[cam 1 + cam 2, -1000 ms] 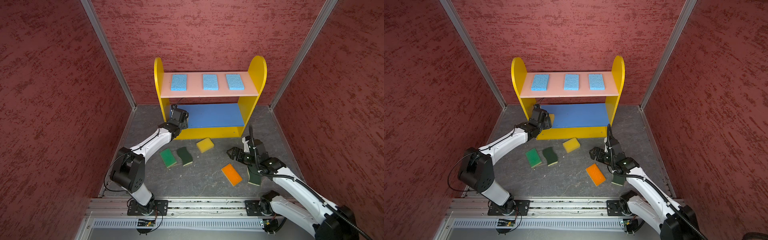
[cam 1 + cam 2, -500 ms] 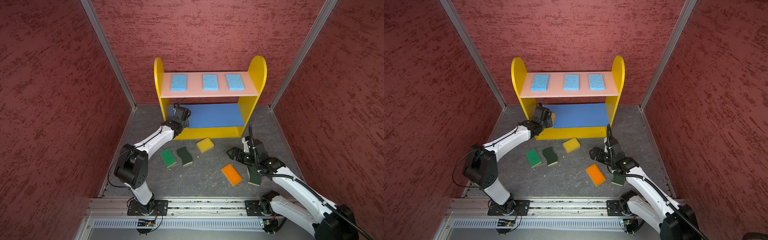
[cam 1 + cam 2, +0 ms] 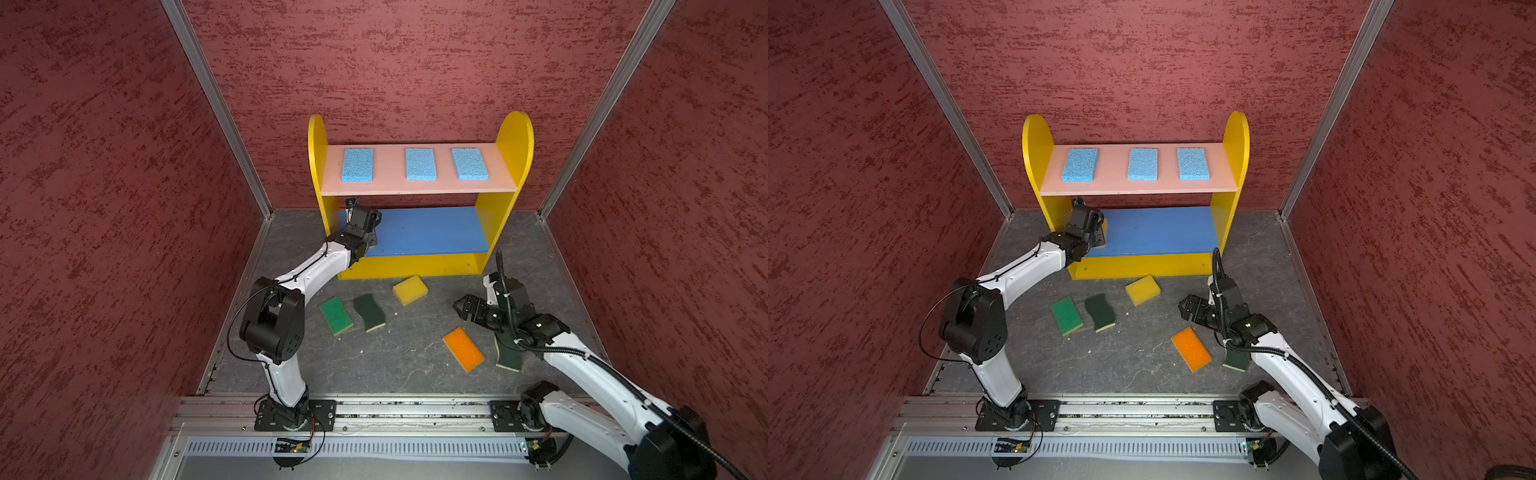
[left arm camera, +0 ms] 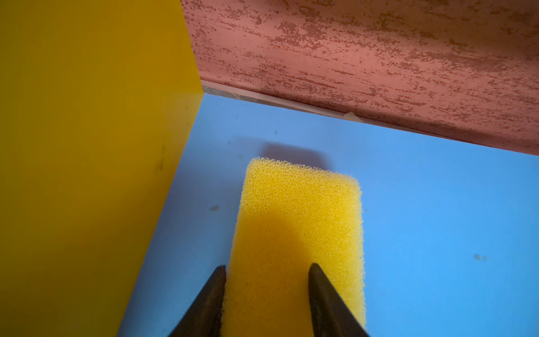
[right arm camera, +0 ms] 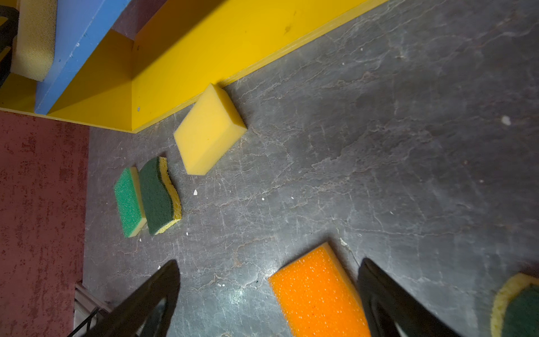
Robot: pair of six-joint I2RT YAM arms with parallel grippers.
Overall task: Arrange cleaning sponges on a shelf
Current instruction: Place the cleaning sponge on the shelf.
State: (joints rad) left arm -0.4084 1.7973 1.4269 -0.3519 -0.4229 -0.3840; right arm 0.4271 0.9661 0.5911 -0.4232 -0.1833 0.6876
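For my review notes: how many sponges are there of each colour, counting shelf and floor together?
Light blue sponges: 3
Yellow sponges: 2
Orange-topped sponge: 1
Bright green sponge: 1
Dark green wavy sponges: 2
Total: 9

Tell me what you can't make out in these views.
- Left gripper and yellow sponge: gripped or just straddled, unclear; the left wrist view's edge cuts the fingers off.
- Dark green sponge: partly under the right arm in both top views.
- Shelf: bottom level hidden beneath the blue board in top views.
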